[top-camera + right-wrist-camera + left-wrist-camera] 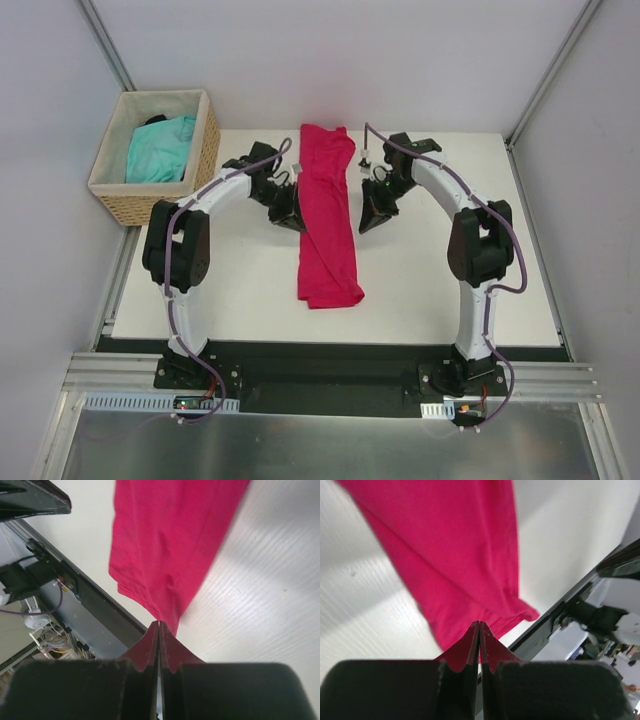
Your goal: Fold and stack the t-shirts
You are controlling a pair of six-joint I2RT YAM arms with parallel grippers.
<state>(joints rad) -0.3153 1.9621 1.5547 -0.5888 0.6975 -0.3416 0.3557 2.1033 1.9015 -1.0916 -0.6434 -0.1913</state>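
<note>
- The crimson t-shirt (328, 215) is laid in the middle of the table (230, 290) as a long narrow strip, folded lengthwise and running from the far edge toward the arms' bases.
- The turquoise t-shirt (160, 150) is bunched inside the wicker basket (135, 208) at the far left corner, well apart from the strip.
- The left gripper (292, 218) hovers above the strip's left edge about mid-length. The right gripper (372, 222) is placed just beside the right edge, opposite it.
- Both pairs of fingers are pressed together, tip to tip. No cloth is caught between them.
- The fabric is judged light, limp and without stiffness. It is expected to sag and drag wherever it is unsupported, and its layers may slide apart.
- Hold is best taken at an edge or corner, through all layers at once, with both sides lifted together.
- Only the top view shows the whole layout: strip, basket and both arms.
- A diagonal crease and the layered hem are shown in the left wrist view, just beyond the left gripper (479, 626).
- In the right wrist view the hem's stacked edges are seen well clear of the right gripper (159, 625), a detail lost from above.
</note>
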